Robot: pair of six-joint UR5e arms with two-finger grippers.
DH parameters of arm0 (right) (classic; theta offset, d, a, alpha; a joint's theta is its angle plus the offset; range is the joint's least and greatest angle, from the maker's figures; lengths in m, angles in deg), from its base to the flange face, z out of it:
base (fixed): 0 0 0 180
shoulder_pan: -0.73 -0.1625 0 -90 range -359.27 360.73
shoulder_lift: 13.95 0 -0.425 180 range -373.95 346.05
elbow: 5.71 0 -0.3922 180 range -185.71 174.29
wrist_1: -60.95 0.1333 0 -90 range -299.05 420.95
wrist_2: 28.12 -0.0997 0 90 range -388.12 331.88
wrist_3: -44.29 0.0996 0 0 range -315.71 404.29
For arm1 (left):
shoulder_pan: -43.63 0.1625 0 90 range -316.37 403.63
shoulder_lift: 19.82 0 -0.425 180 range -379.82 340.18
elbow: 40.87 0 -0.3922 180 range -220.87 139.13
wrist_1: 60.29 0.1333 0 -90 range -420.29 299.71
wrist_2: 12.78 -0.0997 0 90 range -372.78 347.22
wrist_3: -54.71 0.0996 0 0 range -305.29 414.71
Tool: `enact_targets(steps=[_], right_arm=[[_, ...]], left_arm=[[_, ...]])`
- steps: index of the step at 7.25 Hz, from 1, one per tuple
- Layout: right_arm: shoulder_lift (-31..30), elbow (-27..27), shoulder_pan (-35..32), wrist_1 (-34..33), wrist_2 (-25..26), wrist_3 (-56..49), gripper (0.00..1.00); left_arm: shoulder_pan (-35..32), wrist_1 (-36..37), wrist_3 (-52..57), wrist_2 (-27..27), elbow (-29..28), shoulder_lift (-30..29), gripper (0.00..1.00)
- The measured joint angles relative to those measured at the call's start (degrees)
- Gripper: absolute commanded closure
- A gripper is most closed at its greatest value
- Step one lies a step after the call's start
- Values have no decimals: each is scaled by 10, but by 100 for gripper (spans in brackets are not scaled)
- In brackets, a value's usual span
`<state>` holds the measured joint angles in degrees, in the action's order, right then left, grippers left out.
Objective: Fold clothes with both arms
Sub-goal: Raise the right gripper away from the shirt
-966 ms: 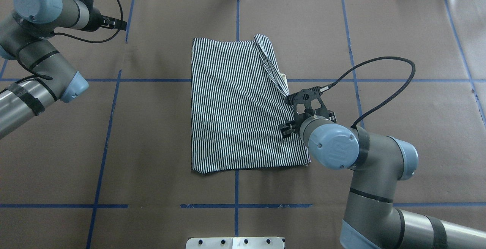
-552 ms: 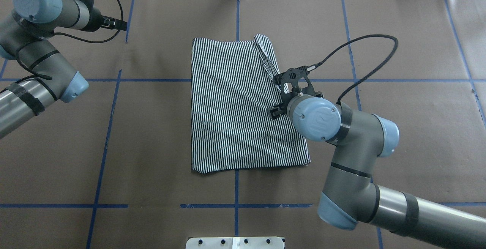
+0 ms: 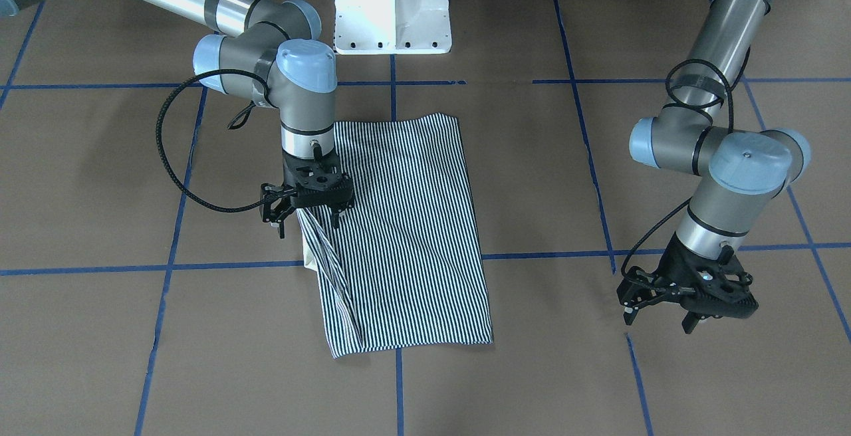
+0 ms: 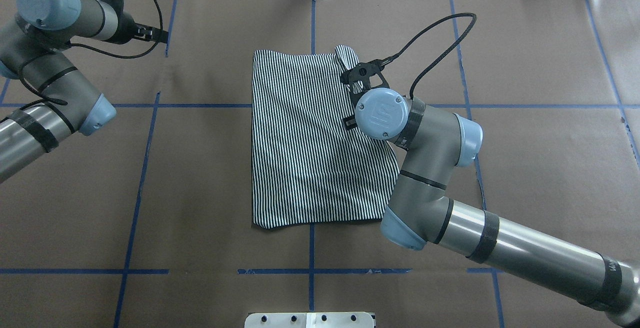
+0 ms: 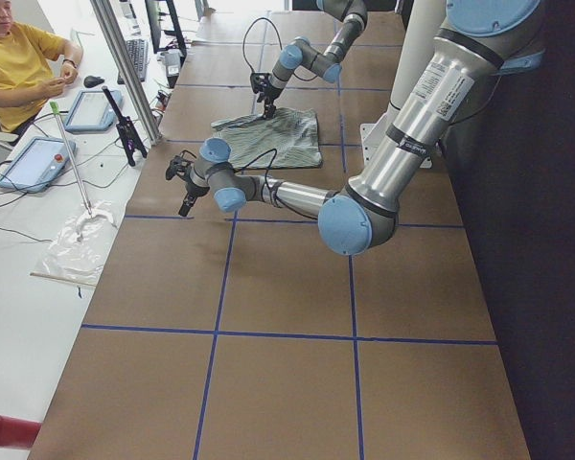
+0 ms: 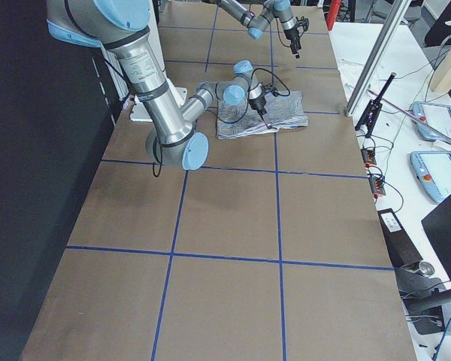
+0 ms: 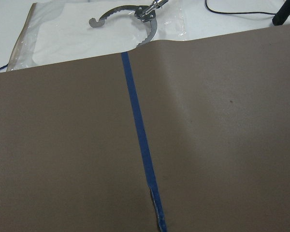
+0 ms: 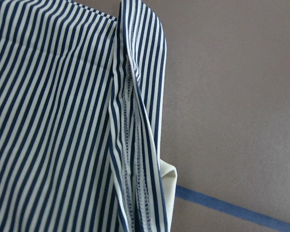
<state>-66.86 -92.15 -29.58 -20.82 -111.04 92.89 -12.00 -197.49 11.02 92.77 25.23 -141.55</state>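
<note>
The striped polo shirt lies folded into a flat rectangle at the table's middle, and it also shows in the front view. A loose folded flap runs along its right edge, with a cream collar corner sticking out. My right gripper hovers over that flap, open and empty, pointing down. In the overhead view its wrist hides the fingers. My left gripper is open and empty, low over bare table far to the left of the shirt, and it also shows in the overhead view.
The white pedestal base stands at the robot's side of the table. Blue tape lines cross the brown table cover. A clear plastic bag with a metal tool lies past the far edge. An operator sits at a side desk.
My right arm has moved away from the robot along the shirt's right edge, toward its far end. The shirt and my left arm have not moved.
</note>
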Motion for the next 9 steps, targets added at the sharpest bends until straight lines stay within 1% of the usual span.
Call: enact_targets(steps=[1, 3, 6, 8, 9], right_arm=[[0, 7, -1, -1, -2, -4, 0], [-2, 12, -15, -13, -24, -22, 0], [-26, 12, -60, -35, -37, -86, 0], [-46, 12, -87, -36, -38, -117, 0], [-45, 12, -96, -34, -45, -119, 0]], left_arm=[[0, 0, 0, 0, 0, 0, 0], [0, 0, 0, 1, 0, 4, 0], [0, 0, 0, 1, 1, 6, 0], [0, 0, 0, 1, 1, 6, 0], [0, 0, 0, 1, 4, 5, 0]])
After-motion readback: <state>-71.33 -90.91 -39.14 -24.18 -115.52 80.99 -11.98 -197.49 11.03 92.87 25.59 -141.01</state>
